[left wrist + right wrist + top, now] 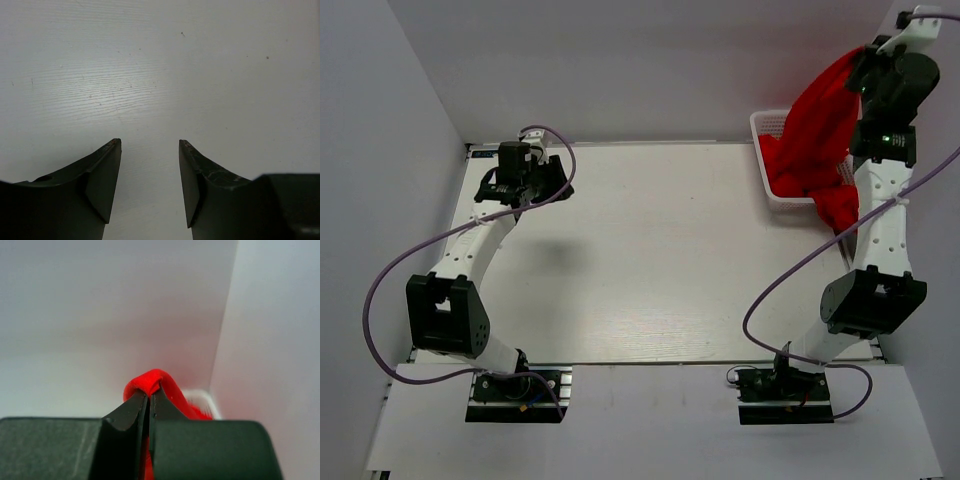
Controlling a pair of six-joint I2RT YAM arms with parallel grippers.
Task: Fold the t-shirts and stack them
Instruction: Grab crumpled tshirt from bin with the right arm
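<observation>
One red t-shirt (820,120) hangs in the air above the white mesh basket (761,140), held by the right tool (151,396), which is clamped tight on a small fold of the cloth. The shirt's lower part trails down into the basket and over its near rim. More red cloth seems to lie inside, though I cannot tell how many shirts that makes. The left tool (150,145) hovers well to the left of the basket over the pale desk (650,260), its fingers apart with nothing between them. The task looks barely begun: no shirt lies spread out, none is folded, and no stack exists. What remains is likely lifting this shirt clear of the basket, laying it flat beside it, folding it, then repeating and stacking.
</observation>
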